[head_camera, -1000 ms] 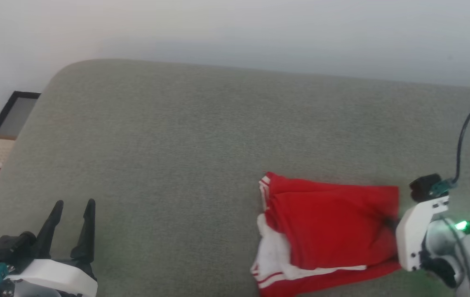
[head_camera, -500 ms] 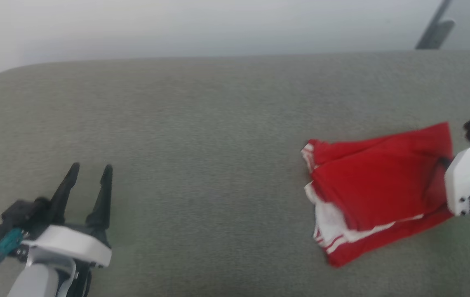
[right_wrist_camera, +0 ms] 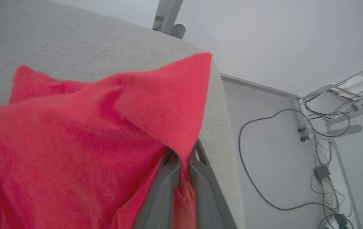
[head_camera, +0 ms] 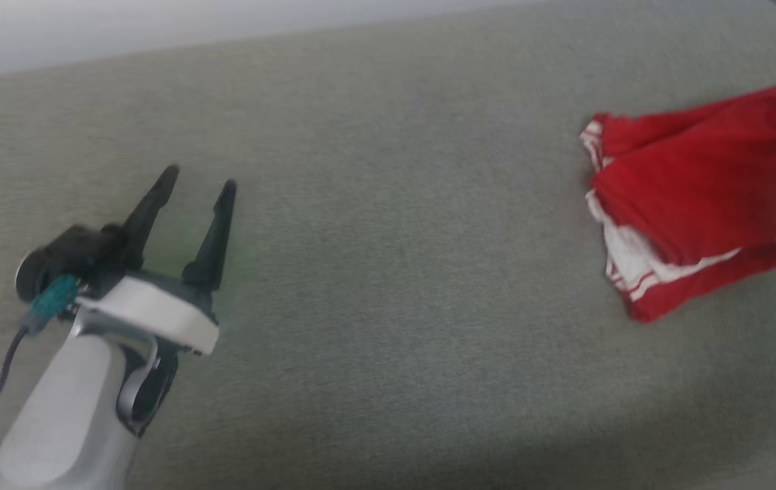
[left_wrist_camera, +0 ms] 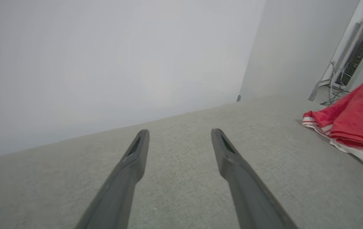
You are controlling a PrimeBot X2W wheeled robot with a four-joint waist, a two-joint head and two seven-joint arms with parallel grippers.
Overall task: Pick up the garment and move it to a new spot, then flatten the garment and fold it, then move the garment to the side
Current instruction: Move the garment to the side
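Note:
The garment [head_camera: 701, 197] is a folded red bundle with white striped trim, lying at the right end of the grey-green cushion [head_camera: 395, 272] and cut off by the head view's right edge. In the right wrist view my right gripper [right_wrist_camera: 184, 159] is shut on a raised corner of the garment [right_wrist_camera: 73, 136], with red cloth pinched between its fingers [right_wrist_camera: 165, 187]. My left gripper [head_camera: 199, 178] hovers open over bare cushion at the left, far from the garment. In the left wrist view the left gripper [left_wrist_camera: 179, 132] stands wide apart and the garment [left_wrist_camera: 356, 117] is off to the right.
The cushion's rounded right edge [right_wrist_camera: 223, 143] lies just beside the held corner. Beyond it are pale floor, loose cables [right_wrist_camera: 264, 159] and a metal rack [right_wrist_camera: 344, 95]. A white wall [left_wrist_camera: 121, 63] runs behind the cushion.
The head camera has swung, shifting the whole picture. The garment, still held by the right gripper, now sits nearer the cushion's right end, and the right gripper has passed out of the head view's edge.

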